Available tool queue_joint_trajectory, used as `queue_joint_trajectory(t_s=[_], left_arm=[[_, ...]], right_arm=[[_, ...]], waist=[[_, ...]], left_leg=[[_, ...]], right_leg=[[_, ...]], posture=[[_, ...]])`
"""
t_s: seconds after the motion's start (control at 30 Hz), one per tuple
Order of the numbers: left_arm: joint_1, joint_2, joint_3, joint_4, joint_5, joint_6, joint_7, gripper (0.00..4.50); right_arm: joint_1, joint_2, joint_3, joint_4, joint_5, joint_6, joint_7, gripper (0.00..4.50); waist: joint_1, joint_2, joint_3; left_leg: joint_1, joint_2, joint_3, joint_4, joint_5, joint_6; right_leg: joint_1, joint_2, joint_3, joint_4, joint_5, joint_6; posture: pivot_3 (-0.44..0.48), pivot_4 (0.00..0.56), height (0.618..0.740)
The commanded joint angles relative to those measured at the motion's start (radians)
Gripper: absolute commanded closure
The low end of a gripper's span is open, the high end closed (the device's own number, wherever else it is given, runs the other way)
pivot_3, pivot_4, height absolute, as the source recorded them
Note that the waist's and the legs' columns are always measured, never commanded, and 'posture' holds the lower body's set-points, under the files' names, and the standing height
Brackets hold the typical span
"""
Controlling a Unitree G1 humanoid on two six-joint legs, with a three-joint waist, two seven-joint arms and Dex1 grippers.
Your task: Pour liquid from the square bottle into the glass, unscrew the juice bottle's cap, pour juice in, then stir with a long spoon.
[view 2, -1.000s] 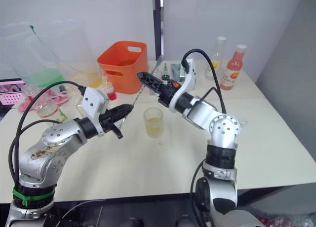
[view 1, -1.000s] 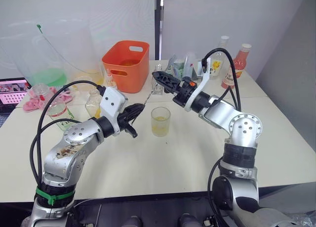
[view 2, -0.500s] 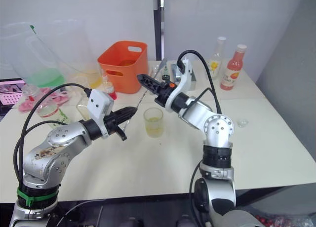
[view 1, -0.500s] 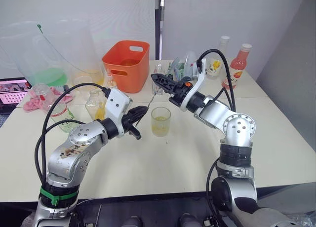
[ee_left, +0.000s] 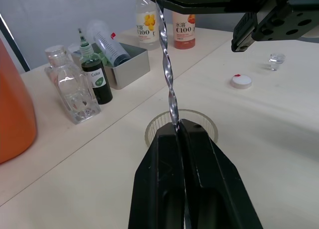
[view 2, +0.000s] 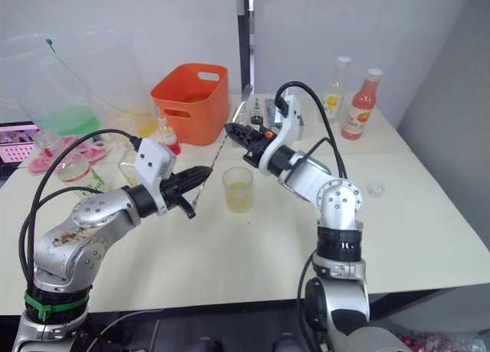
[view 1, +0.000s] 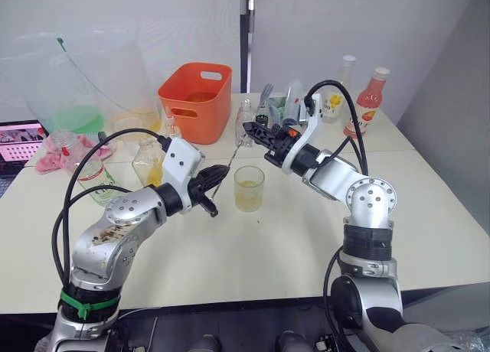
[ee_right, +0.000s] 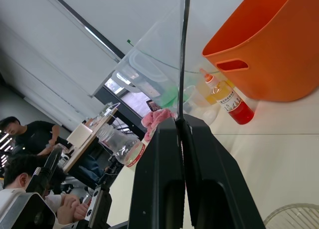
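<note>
Both claws (ee_left: 175, 132) (ee_right: 180, 120) on twisted spoon (ee_left: 167, 79)

Shiny twisted-metal long spoon (ee_left: 168, 87); clear glass (view 1: 249, 188).

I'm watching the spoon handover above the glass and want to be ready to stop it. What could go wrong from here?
Both grippers, left and right, pinch the thin twisted spoon at opposite ends, so uneven pulling may bend it or make it slip.

The spoon hangs just over the glass of yellow liquid; a drop or a low swing could tip the glass and spill.

The clear square bottle stands close behind and might get knocked.
</note>
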Motion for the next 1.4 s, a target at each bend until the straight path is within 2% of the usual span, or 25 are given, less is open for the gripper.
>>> queue_joint_trajectory(t_s=[0.03,0.1,0.27,0.43,0.57,0.7,0.83,1.4], left_arm=[[-0.008,0.018,0.024,-0.031,-0.019,-0.018,-0.024,4.50],[-0.009,0.014,0.038,-0.035,-0.035,-0.019,-0.029,4.50],[0.006,0.057,0.132,-0.024,-0.092,-0.036,-0.082,2.99],[0.050,0.121,0.258,-0.001,-0.181,-0.047,-0.165,1.18],[0.173,0.207,0.382,0.049,-0.250,-0.051,-0.296,0.03],[0.282,0.250,0.432,0.078,-0.259,-0.087,-0.363,0.03],[0.349,0.227,0.448,0.070,-0.304,-0.071,-0.361,0.03],[0.387,0.220,0.372,0.057,-0.266,-0.136,-0.315,0.03]], right_arm=[[-0.004,-0.021,0.005,-0.033,-0.024,-0.032,0.023,4.47],[-0.009,-0.030,-0.001,-0.029,-0.028,-0.038,0.032,4.47],[-0.039,-0.071,-0.033,-0.025,-0.019,-0.065,0.074,4.50],[-0.106,-0.123,-0.032,0.015,-0.047,-0.116,0.169,4.50],[-0.198,-0.190,-0.025,0.121,-0.114,-0.192,0.296,4.50],[-0.280,-0.259,0.016,0.205,-0.202,-0.254,0.407,4.50],[-0.287,-0.320,0.116,0.206,-0.314,-0.277,0.511,4.50],[-0.100,-0.285,0.248,0.054,-0.473,-0.291,0.559,4.50]], waist=[[0.000,0.000,0.000],[0.000,0.000,0.000],[0.000,0.000,0.000],[-0.006,0.000,0.000],[-0.017,0.000,0.000],[-0.020,0.000,0.000],[-0.015,0.000,0.000],[-0.005,0.000,0.000]], left_leg=[[0.000,0.000,0.000,0.000,0.000,0.000],[0.000,0.000,0.000,0.000,0.000,0.000],[-0.001,0.000,0.000,0.000,0.000,0.000],[-0.005,0.001,0.002,0.000,0.000,0.000],[-0.005,0.001,0.002,0.000,0.000,0.000],[-0.006,0.001,0.002,-0.001,0.000,0.000],[-0.006,0.001,0.003,-0.001,0.000,0.000],[-0.006,0.001,0.002,-0.001,0.000,0.000]], right_leg=[[0.000,0.000,0.000,0.000,0.000,0.000],[0.000,0.000,0.000,0.000,0.000,0.000],[0.000,0.000,0.000,0.000,0.000,0.000],[-0.008,0.000,0.001,0.002,0.000,0.000],[-0.008,0.000,0.001,0.001,0.000,-0.001],[-0.009,0.000,0.001,0.001,0.000,-0.001],[-0.009,0.000,0.001,0.001,0.000,-0.001],[-0.010,-0.001,0.002,0.001,0.001,-0.001]], posture=[[0.000,0.150,0.740],[0.000,0.150,0.740],[0.000,0.150,0.740],[0.000,0.150,0.740],[0.000,0.150,0.740],[0.000,0.150,0.740],[0.000,0.150,0.740],[0.000,0.150,0.740]])
